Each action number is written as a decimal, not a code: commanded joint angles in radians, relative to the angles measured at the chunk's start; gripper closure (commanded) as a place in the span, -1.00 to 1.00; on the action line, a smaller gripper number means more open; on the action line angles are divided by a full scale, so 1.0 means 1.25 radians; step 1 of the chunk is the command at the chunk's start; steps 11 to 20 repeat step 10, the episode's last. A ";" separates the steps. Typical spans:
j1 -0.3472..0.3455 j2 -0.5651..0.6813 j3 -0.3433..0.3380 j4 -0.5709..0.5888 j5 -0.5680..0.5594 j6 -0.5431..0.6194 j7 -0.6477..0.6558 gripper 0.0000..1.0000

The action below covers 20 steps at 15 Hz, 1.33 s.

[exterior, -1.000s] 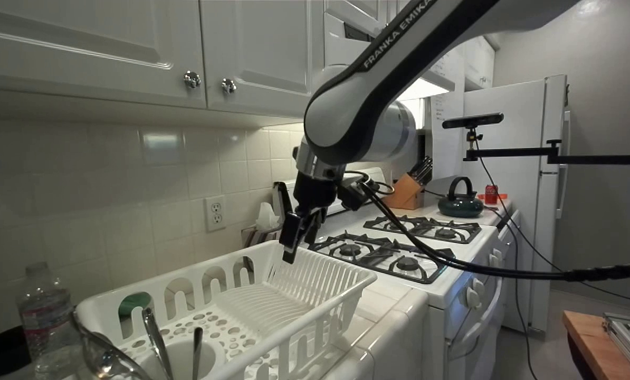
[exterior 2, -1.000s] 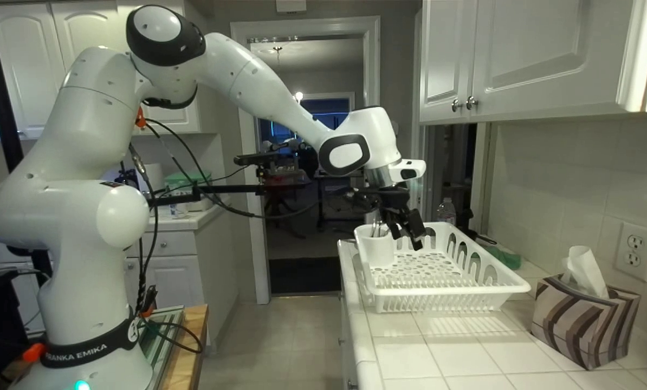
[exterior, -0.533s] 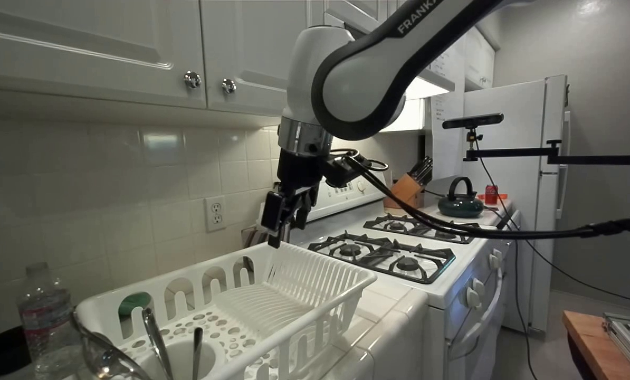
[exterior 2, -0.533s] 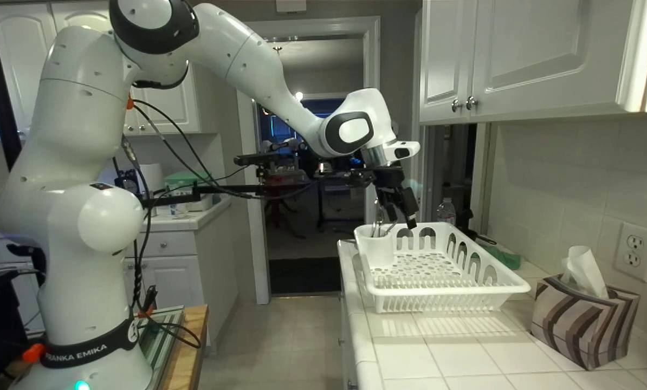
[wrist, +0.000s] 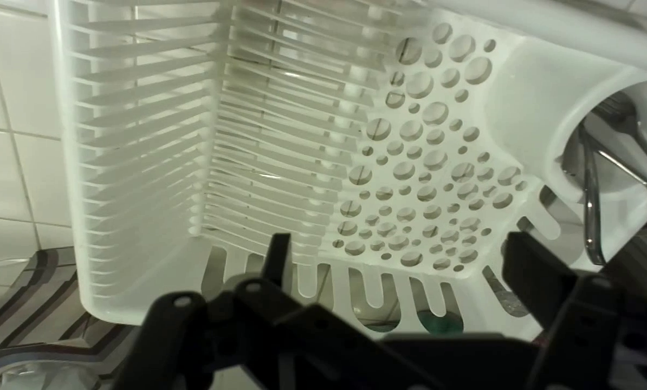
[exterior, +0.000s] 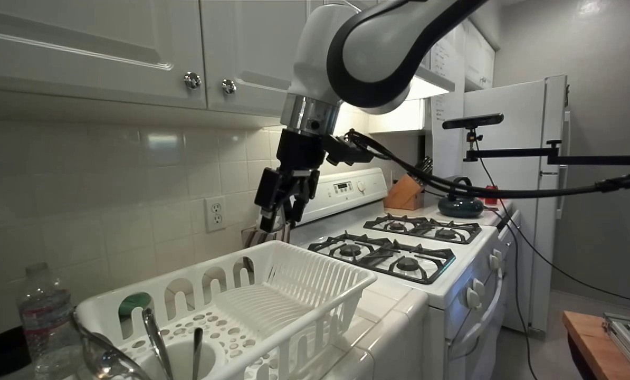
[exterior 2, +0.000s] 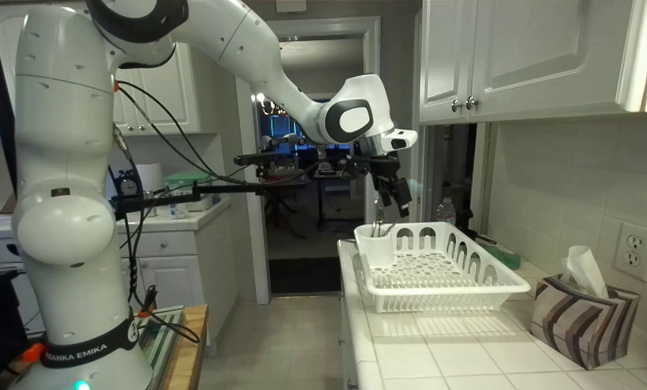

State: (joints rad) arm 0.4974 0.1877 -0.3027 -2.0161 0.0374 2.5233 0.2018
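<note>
Compared with 1 second ago, we see the fingers [wrist: 537,279] raised higher above the white dish rack [exterior 2: 448,291], which sits unmoved on the tiled bench [exterior 2: 410,355]. They stand apart with nothing between them; the lift, we judge, leaves them clear of the rack and the utensils [wrist: 590,200] in its white cup [exterior 2: 377,250].

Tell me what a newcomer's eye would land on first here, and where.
Probably the big white-and-black robot arm, rising at the left of an exterior view. Its open black two-fingered gripper hangs above a rectangular white plastic dish rack. Near the rack, on the white tiled counter, stands a squat brown-striped tissue box with a white tissue poking out.
</note>
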 commanded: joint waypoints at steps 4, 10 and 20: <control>-0.182 -0.009 0.185 0.000 -0.025 -0.001 0.020 -1.00; -0.184 -0.008 0.188 0.000 -0.025 -0.001 0.020 -1.00; -0.184 -0.008 0.188 0.000 -0.025 -0.001 0.020 -1.00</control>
